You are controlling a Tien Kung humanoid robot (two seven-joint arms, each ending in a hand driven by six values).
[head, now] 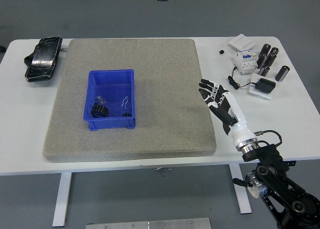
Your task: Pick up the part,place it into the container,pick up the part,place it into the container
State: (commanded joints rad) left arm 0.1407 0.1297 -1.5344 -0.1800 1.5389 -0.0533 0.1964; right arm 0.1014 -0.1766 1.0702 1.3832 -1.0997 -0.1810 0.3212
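A blue bin [111,100] sits on the grey mat [130,96] left of centre. Inside it lie a black gear [99,110], a small black part [127,115] and small wire pieces [127,100]. My right hand [215,96], white with black fingertips, is open and empty over the mat's right edge, well to the right of the bin. The left arm is out of view.
Black cylinders [270,59], white electrical parts [245,59] and a black adapter [264,85] lie at the table's back right. A black bagged object [42,58] lies at the back left. The white table [280,119] extends right of the mat.
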